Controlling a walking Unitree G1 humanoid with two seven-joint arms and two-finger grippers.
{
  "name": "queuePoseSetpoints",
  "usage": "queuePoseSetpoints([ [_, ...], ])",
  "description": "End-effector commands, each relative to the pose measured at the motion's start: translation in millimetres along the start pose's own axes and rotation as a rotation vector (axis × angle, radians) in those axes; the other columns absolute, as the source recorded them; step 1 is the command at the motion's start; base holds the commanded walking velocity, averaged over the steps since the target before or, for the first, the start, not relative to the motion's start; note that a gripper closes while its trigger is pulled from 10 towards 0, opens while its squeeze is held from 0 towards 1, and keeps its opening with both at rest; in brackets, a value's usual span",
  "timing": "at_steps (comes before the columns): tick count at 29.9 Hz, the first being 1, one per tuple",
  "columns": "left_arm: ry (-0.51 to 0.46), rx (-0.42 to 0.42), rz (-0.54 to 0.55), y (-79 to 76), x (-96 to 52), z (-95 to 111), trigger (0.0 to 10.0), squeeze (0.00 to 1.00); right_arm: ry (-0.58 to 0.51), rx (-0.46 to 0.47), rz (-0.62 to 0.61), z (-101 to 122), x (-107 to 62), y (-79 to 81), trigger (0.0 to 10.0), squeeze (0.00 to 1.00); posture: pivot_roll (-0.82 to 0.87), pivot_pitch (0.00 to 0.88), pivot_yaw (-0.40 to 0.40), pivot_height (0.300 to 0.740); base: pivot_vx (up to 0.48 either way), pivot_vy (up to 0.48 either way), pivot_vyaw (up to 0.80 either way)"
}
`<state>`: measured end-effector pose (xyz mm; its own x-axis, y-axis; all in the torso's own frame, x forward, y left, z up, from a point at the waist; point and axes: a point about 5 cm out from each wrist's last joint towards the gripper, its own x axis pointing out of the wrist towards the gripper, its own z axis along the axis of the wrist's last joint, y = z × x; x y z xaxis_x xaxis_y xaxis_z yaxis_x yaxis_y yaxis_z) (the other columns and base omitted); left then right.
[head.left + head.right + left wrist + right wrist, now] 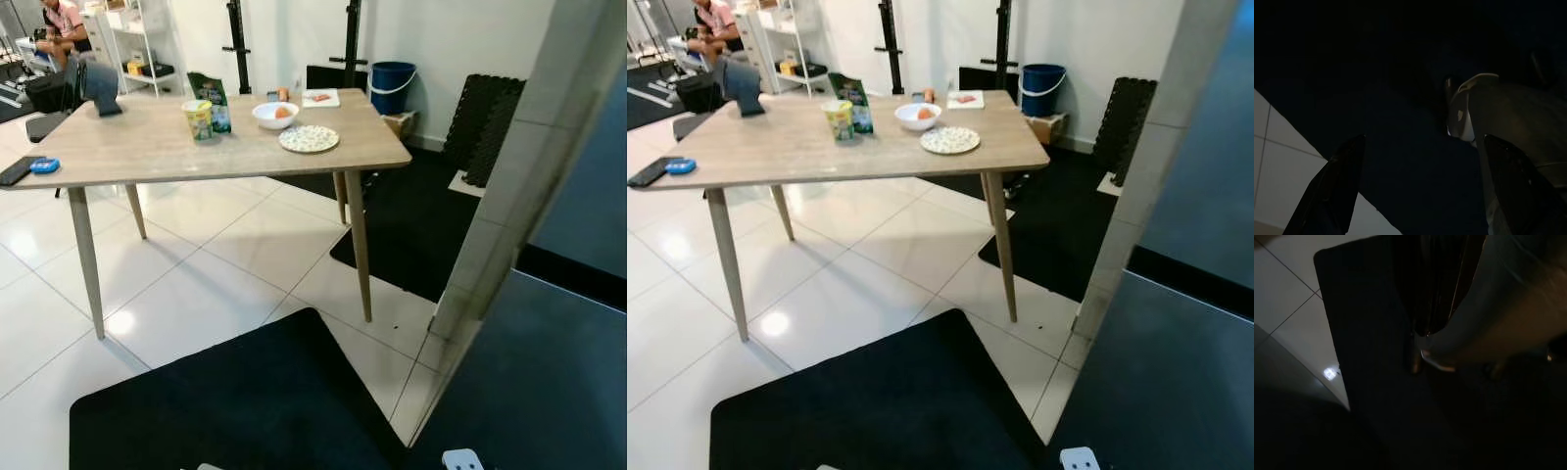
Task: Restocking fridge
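A tall appliance with a dark glossy front (568, 352) and a pale grey edge (509, 186) stands close on my right. Ahead, a wooden table (147, 147) carries a green snack bag (208, 91), a yellow-green cup (199, 119), a white bowl (275, 115) holding something orange, a patterned plate (309, 138) and a white tray (320, 98). My left gripper (1425, 188) hangs low and open over the black mat, with nothing between its fingers (1337, 191). The right arm is moving; its wrist view is dark, showing mat and tile.
A black mat (245, 401) lies on the white tiles at my feet. A phone (15, 170) and a blue object (44, 165) sit at the table's left end. Behind are a blue bucket (392, 86), stacked black foam mats (490, 127), shelves and a seated person (61, 24).
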<state>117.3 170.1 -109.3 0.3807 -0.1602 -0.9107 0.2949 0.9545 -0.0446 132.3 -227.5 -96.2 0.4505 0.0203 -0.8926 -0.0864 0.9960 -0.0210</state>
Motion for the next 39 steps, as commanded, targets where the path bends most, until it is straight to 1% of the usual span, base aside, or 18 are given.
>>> queuePoseSetpoints([
  [1,0.039,-0.01,-0.008,-2.9,-1.1,-10.5,10.0,0.0,0.008,-0.003,0.004,-1.6,0.0,0.8,10.0,0.0,-0.02,0.022,-0.001,0.74,0.0,0.0,0.77],
  [22,0.034,-0.008,-0.003,-2.1,-0.8,-8.8,10.0,0.0,0.006,-0.004,-0.004,-0.4,0.4,1.3,10.0,0.0,-0.02,0.02,0.0,0.74,0.0,0.0,0.78],
  [24,0.034,-0.008,-0.002,-2.0,-0.9,-8.9,10.0,0.0,0.004,0.013,-0.01,-0.8,0.4,1.3,10.0,0.0,-0.02,0.02,0.002,0.74,0.0,0.0,0.0],
  [27,0.035,-0.006,-0.001,-1.8,-0.9,-9.0,10.0,0.0,0.004,0.011,-0.018,-0.8,0.3,0.6,10.0,0.0,-0.03,0.018,0.001,0.74,0.0,0.0,0.0],
  [29,0.036,-0.002,0.0,-1.9,-0.9,-9.0,10.0,0.0,0.006,-0.005,-0.024,-0.2,0.3,-0.3,10.0,0.0,-0.03,0.018,0.002,0.74,0.0,0.0,0.0],
  [35,0.039,0.009,-0.002,-2.1,-0.8,-8.8,10.0,0.0,0.008,-0.012,-0.024,0.0,0.3,-0.6,10.0,0.0,-0.03,0.015,-0.001,0.74,0.0,0.0,0.0],
  [39,0.065,0.046,-0.013,-2.7,-0.9,-11.3,10.0,0.0,0.012,-0.021,-0.026,0.2,0.3,-0.8,10.0,0.0,-0.03,0.015,-0.001,0.74,0.0,0.0,0.0],
])
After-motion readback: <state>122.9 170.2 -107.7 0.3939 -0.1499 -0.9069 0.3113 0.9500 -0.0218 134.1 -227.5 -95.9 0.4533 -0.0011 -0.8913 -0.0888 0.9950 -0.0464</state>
